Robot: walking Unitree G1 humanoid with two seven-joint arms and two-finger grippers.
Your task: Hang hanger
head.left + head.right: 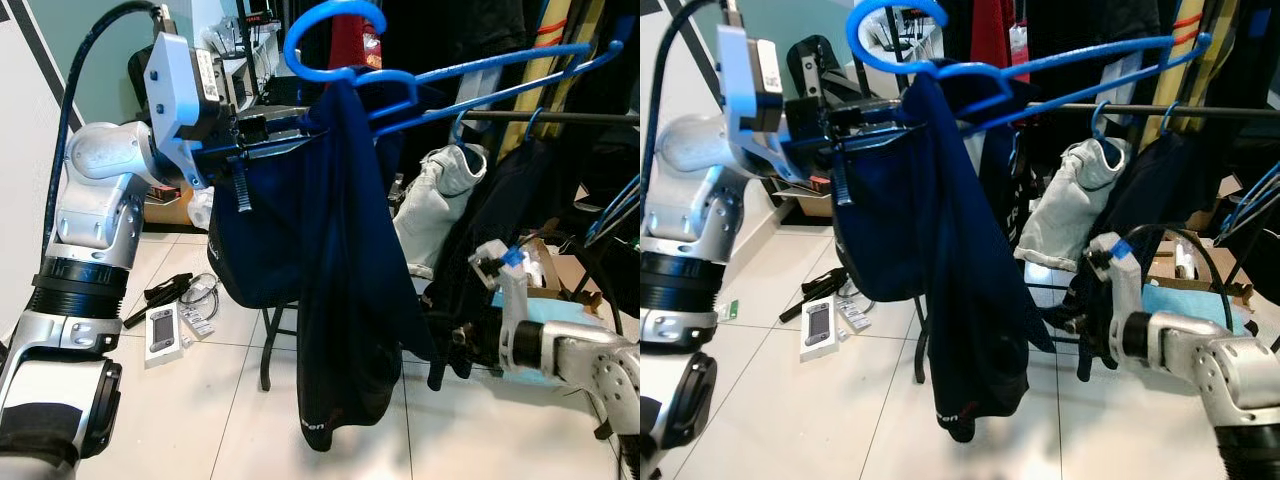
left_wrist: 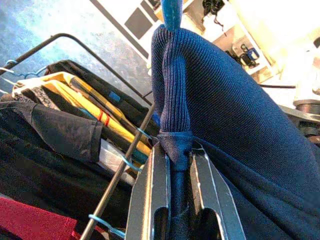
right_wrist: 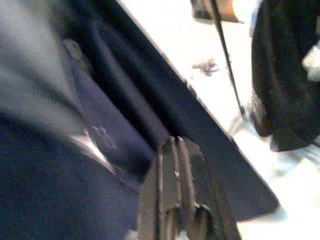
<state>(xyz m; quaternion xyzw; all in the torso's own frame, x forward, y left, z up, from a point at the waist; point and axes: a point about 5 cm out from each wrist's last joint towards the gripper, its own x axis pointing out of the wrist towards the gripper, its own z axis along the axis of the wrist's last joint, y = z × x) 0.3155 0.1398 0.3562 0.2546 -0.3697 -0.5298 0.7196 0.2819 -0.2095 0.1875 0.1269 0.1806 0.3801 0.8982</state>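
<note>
Left gripper (image 1: 262,133): raised high, clamping a fold of the dark navy knit garment (image 1: 340,290) (pinch seen in the wrist view).
Blue plastic hanger (image 1: 400,75): carrying the garment, tilting before the black metal rail (image 1: 560,117), hook unhung.
Right gripper (image 3: 175,150): fingers pressing together, empty, beside the garment.

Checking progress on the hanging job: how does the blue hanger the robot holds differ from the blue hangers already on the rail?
The held blue hanger is tilted, its hook free in the air, above the rail; the hung hangers have hooks over the rail. The held one carries a navy garment, pinched by the left gripper. All are blue.
</note>
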